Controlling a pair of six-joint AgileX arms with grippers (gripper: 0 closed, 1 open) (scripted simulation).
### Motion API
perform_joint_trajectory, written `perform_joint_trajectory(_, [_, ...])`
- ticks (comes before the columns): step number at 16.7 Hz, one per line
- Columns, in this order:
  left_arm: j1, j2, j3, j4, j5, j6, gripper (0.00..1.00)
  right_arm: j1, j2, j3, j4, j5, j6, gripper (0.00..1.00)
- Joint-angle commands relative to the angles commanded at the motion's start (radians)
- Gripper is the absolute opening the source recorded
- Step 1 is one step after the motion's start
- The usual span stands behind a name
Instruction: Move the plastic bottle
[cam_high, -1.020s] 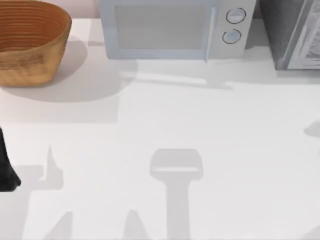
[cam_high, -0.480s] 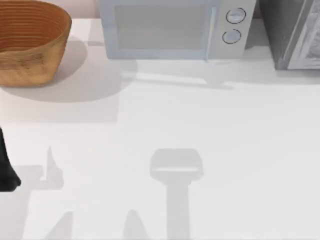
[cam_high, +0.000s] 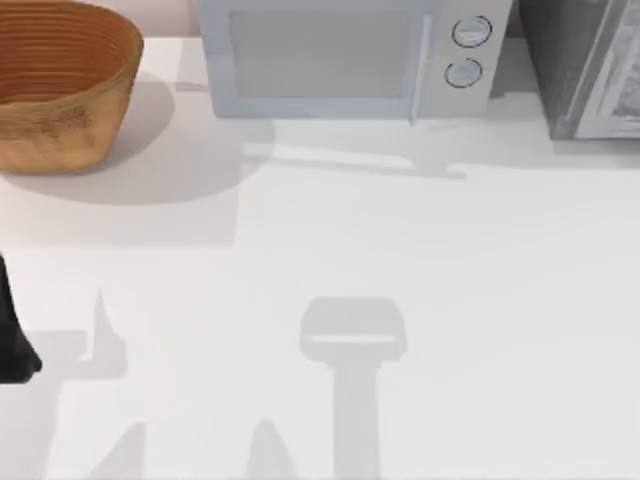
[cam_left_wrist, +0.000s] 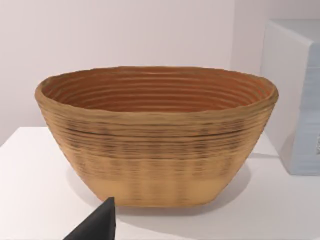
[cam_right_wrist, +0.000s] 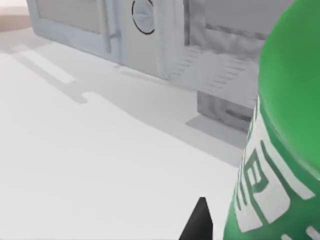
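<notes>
While the small bright green translucent plastic bottle (cam_right_wrist: 280, 130) looms right up against the right wrist camera, you can take it as sitting just beside the right claw (cam_right_wrist: 200, 222), of which you get one dark fingertip next to the whitish label band. Whether that claw is closed on the bottle or merely alongside it, you cannot tell; its far finger is out of sight, so is any contact. Behind the bottle, the same view gives you the white worktop (cam_right_wrist: 75, 150), the pale blue-grey microwave oven with its round dial (cam_right_wrist: 145, 15) and a grey box (cam_right_wrist: 230, 100) next to it.

From above, you see the microwave (cam_high: 345, 60) at the back, the round woven wicker basket (cam_high: 60, 85) at the back left, and the grey box at the back right corner. Your left arm (cam_high: 12, 330) sits parked at the left edge, its left claw (cam_left_wrist: 97, 225) pointing at the basket (cam_left_wrist: 155, 135); how far open it is cannot be read from one dark tip.

Judging by this, the task is at its early stage: the bottle is reached, perhaps gripped, and the move itself is left.
</notes>
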Motion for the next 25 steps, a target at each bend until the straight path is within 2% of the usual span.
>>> perform_joint_trajectory(4, [0.0, 0.0, 0.0, 0.0, 0.0, 0.0, 1.0, 0.038, 0.036, -0.01, 0.286, 0.008, 0.143, 0.0])
perform_joint_trajectory(8, [0.0, 0.0, 0.0, 0.0, 0.0, 0.0, 1.0, 0.071, 0.079, -0.036, 0.488, 0.047, 0.295, 0.0])
perform_joint_trajectory(11, [0.0, 0.0, 0.0, 0.0, 0.0, 0.0, 1.0, 0.08, 0.1, -0.054, 0.543, 0.074, 0.346, 0.0])
perform_joint_trajectory(15, [0.0, 0.0, 0.0, 0.0, 0.0, 0.0, 1.0, 0.08, 0.1, -0.054, 0.544, 0.075, 0.346, 0.0])
perform_joint_trajectory(25, [0.0, 0.0, 0.0, 0.0, 0.0, 0.0, 1.0, 0.08, 0.1, -0.054, 0.544, 0.075, 0.346, 0.75])
